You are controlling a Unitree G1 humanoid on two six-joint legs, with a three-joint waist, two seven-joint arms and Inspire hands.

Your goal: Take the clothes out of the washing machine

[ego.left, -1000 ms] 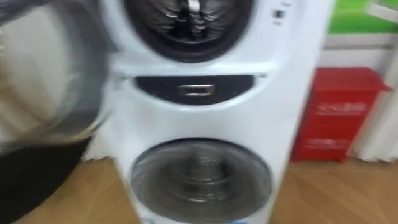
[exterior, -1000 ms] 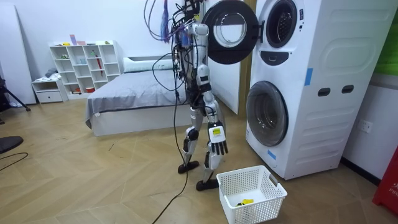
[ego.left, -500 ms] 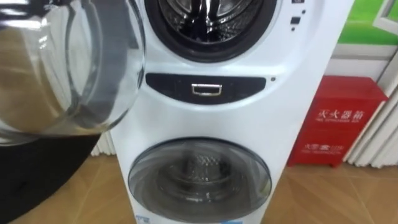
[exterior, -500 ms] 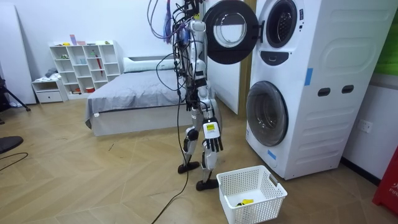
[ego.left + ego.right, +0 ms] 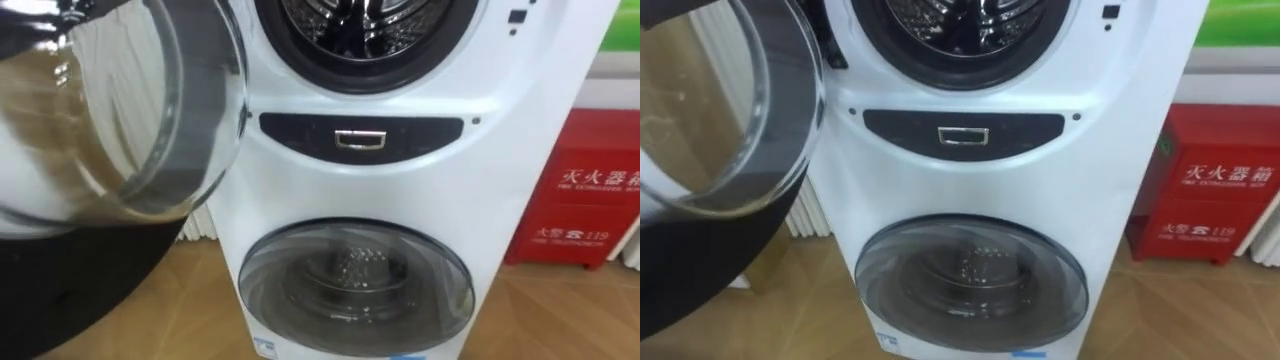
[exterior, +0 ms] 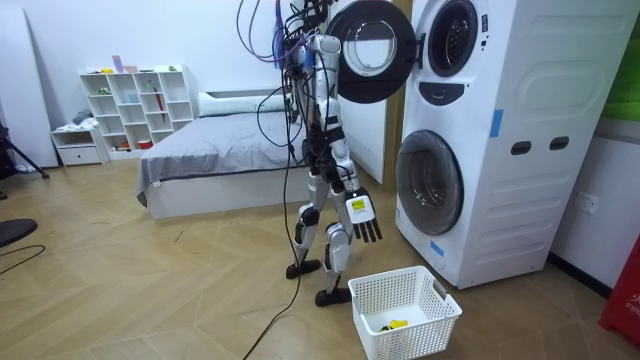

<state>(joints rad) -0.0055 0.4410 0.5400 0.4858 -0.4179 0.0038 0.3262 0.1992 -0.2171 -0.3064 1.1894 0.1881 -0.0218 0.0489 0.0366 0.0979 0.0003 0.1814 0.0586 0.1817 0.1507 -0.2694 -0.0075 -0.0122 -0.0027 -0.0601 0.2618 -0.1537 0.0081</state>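
Robot standing before the stacked washing machine (image 6: pixel 480 130), upper door (image 5: pixel 150 120) swung open at left, clothes in drum (image 5: pixel 375 25) impossible to tell, right hand (image 6: pixel 364 212) hanging low with fingers straight and spread, white basket (image 6: pixel 445 300) near on floor.

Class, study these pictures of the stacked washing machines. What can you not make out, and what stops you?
- Upper drum, eye views: its top is cut off by the upper edge, so you cannot tell whether clothes lie inside.
- Lower drum, eye views: dim behind its closed door, contents unclear.
- Yellow thing in the white basket, room view: too small to name.
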